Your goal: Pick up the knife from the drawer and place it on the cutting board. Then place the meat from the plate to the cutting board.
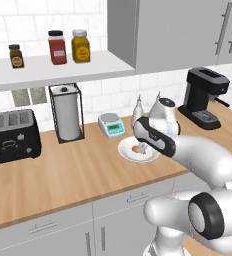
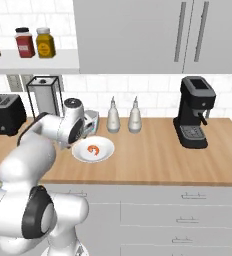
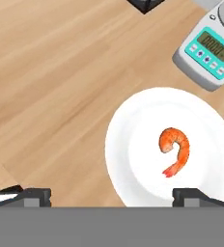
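Fingers (image 3: 189,195) spread wide and empty at the lower edge of the hand view, hovering above the white plate (image 3: 128,144) on the worktop (image 3: 51,96). The meat (image 3: 175,150) lies curled right of frame centre on the plate. It is probably light, soft and slippery; best pinched across the thick curved body, not the tail.

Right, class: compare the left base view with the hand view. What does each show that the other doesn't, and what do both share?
Left base view alone: the toaster, paper towel roll, coffee machine and three spice jars on the shelf.
Hand view alone: the gap between the open gripper's fingers, low in the picture.
Both: the meat lying on the white plate, the scale and the wooden counter.
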{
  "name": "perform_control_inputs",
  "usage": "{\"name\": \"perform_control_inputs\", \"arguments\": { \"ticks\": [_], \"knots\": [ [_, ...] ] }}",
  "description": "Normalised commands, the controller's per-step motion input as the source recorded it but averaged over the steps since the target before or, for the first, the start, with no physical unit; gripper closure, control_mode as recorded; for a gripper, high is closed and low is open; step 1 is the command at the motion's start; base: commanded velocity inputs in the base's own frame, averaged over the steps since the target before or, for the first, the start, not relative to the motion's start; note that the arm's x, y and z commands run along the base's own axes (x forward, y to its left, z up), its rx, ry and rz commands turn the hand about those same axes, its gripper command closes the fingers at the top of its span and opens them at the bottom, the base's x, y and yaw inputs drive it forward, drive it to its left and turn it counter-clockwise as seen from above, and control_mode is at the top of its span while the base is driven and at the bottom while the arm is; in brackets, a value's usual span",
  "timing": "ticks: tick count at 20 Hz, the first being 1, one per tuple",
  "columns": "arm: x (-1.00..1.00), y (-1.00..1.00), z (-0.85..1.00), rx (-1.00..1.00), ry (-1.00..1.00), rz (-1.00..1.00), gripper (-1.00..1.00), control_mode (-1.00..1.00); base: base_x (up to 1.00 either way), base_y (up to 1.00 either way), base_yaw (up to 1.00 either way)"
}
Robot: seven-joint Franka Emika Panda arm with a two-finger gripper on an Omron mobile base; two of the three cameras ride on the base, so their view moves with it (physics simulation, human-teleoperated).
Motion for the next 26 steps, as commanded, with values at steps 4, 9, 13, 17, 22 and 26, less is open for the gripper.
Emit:
{"name": "perform_control_inputs", "arguments": {
  "ticks": [4, 9, 13, 17, 22, 26],
  "knots": [
    [0.99, -0.49, -0.44, 0.0, 0.06, -0.01, -1.0, -1.0, 0.0, 0.0, 0.0],
    [0.89, -0.08, -0.4, -0.04, 0.02, -0.05, -1.0, -1.0, 0.0, 0.0, 0.0],
    [0.48, 0.07, -0.17, -0.11, 0.0, -0.12, -1.0, -1.0, 0.0, 0.0, 0.0],
    [0.06, 0.02, -0.09, -0.01, 0.0, -0.12, -1.0, -1.0, 0.0, 0.0, 0.0],
    [0.0, 0.0, -0.19, 0.0, 0.0, -0.09, -1.0, -1.0, 0.0, 0.0, 0.0],
    [0.01, 0.02, -0.25, 0.0, 0.0, -0.07, -1.0, -1.0, 0.0, 0.0, 0.0]
  ]
}}
